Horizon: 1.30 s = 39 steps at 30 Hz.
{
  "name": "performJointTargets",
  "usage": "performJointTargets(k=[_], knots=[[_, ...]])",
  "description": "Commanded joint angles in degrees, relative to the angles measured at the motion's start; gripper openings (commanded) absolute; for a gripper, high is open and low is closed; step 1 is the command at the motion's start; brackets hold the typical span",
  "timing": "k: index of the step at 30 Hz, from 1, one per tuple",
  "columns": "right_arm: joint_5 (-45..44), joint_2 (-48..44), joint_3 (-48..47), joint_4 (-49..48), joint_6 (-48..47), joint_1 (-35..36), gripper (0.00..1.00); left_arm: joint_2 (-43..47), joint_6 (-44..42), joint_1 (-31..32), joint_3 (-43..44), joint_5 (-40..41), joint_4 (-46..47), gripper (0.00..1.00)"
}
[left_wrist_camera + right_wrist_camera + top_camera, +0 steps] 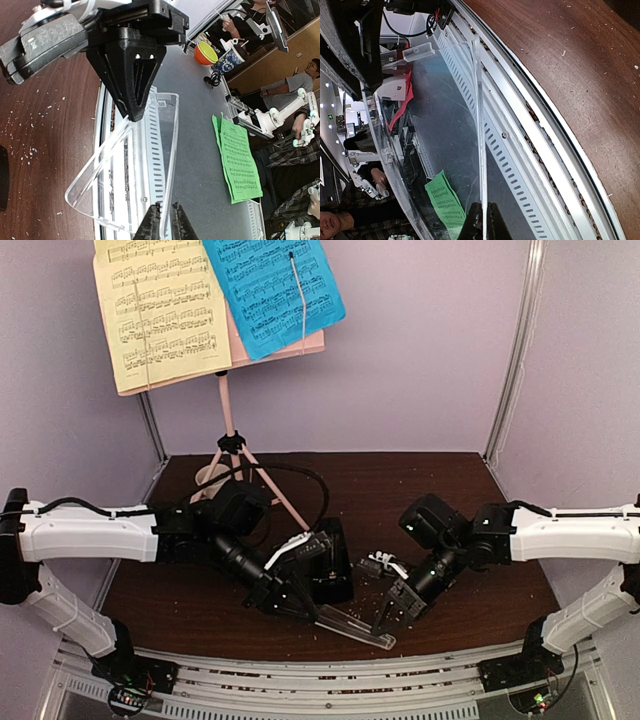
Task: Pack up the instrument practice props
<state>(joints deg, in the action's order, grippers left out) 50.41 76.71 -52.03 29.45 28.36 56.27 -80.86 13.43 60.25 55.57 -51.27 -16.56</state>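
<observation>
The pink music stand (pixel 228 405) stands at the back on tripod legs and carries a yellow page (pixel 160 310) and a blue page (pixel 270 290). The black metronome (pixel 332 562) sits on the table between the arms. Its clear plastic cover (pixel 357 629) is off it and is held low over the table's front edge. My left gripper (pixel 312 612) is shut on one edge of the cover (pixel 125 170), fingertips (pixel 152 225) pinching the rim. My right gripper (pixel 386 618) is shut on the other edge (pixel 480 150); it shows in the left wrist view (pixel 131 70).
A beige mug (pixel 208 478) stands behind the stand's legs at the back left. The slotted metal rail (pixel 320 680) runs along the table's front edge. Crumbs lie scattered on the brown tabletop (pixel 450 490). Green music sheets (pixel 240 160) lie off the table.
</observation>
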Motion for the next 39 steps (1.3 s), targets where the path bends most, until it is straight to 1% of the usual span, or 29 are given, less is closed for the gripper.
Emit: performJointTargets(k=[1, 4, 7, 9, 11, 12, 15, 16, 19, 23, 25, 27, 31, 33, 35, 39], knots=[[-0.13, 0.7, -1.27, -0.02, -0.79, 0.29, 0.0, -0.6, -0.86, 0.7, -0.7, -1.11, 0.56, 0.08], [-1.14, 0.72, -1.61, 0.18, -1.06, 0.27, 0.0, -0.7, -0.86, 0.75, -0.98, -1.05, 0.64, 0.01], [-3.13, 0.07, -2.45, 0.6, -1.3, 0.27, 0.01, -0.48, -0.66, 0.83, -1.41, -0.79, 0.59, 0.0], [-4.41, -0.36, -2.82, 1.11, -1.65, 0.3, 0.13, -0.2, -0.52, 0.84, -1.66, -0.2, 0.6, 0.0], [-5.58, -0.9, -3.1, 1.71, -2.2, 0.25, 0.27, 0.2, -0.11, 0.84, -1.83, 0.17, 1.1, 0.0], [-6.43, -1.27, -3.27, 2.21, -2.45, 0.17, 0.36, 0.51, 0.35, 0.84, -1.91, 0.32, 1.73, 0.0], [-11.31, -3.05, -4.11, 3.78, -2.97, 0.08, 0.66, 1.9, 2.74, 0.84, -2.66, 1.27, 4.96, 0.0], [-13.53, -3.78, -4.44, 4.27, -2.85, -0.06, 0.73, 2.41, 3.7, 0.84, -2.92, 1.72, 6.39, 0.0], [-19.74, -7.33, -4.96, 4.11, -1.32, -1.5, 0.82, 4.04, 8.09, 0.83, -4.27, 3.19, 12.7, 0.0], [-27.86, -13.81, -4.85, -0.95, 2.86, -4.86, 0.93, 5.18, 14.98, 0.84, -5.42, 6.8, 22.33, 0.0], [-33.77, -16.47, -4.24, -4.38, 4.72, -6.71, 0.97, 4.92, 16.31, 0.75, -5.02, 11.91, 25.64, 0.0], [-38.98, -18.78, -2.41, -10.3, 7.2, -7.98, 1.0, 3.92, 18.69, 0.54, -4.11, 16.23, 29.65, 0.0], [-45.14, -24.05, 2.75, -27.14, 13.03, -8.97, 1.0, 1.61, 26.23, -0.11, -2.11, 21.33, 39.46, 0.0], [-49.06, -26.12, 5.17, -33.67, 14.54, -8.94, 1.0, 0.97, 30.57, -0.38, -1.87, 24.03, 43.35, 0.0], [-50.84, -27.62, 7.11, -38.91, 14.68, -8.98, 1.0, 0.21, 34.85, -0.56, -2.15, 26.32, 47.84, 0.0], [-51.95, -29.99, 11.29, -44.87, 15.03, -8.98, 1.0, -0.78, 42.01, -0.66, -2.98, 31.56, 54.18, 0.0]])
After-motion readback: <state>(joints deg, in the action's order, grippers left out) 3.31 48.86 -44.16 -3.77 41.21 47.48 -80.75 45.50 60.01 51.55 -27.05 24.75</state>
